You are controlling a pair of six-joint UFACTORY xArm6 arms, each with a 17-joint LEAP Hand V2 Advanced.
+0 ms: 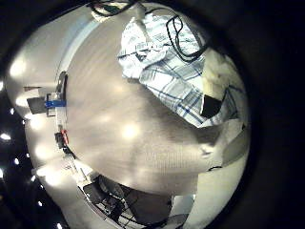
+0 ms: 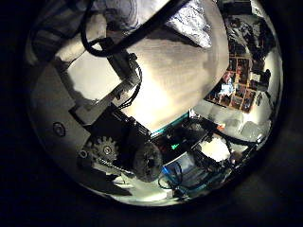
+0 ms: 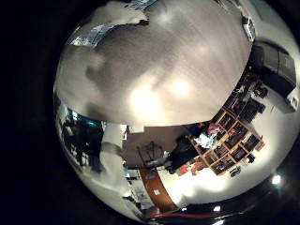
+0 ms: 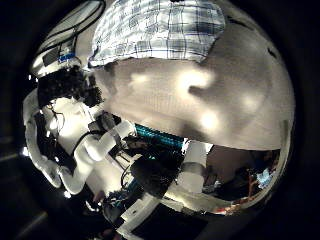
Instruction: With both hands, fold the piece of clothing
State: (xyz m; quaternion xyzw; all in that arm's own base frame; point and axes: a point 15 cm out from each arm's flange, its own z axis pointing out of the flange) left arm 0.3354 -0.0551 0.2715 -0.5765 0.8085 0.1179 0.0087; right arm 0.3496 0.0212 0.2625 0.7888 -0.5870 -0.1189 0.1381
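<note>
A checked shirt lies crumpled on the table, seen from the left little finger side. My left hand shows its fingers over the shirt's edge, on the cloth. In the left thumb side view its geared body sits at the lower left, and a bit of the shirt shows beyond. In the right thumb side view the shirt lies spread on the table, with my right hand close to it, its fingers relaxed and empty. Only a corner of the shirt appears in the right little finger side view.
A wide bare stretch of table lies between the shirt and the table's edge. Shelves with clutter and other room furniture stand beyond the table. A cable loops over the shirt.
</note>
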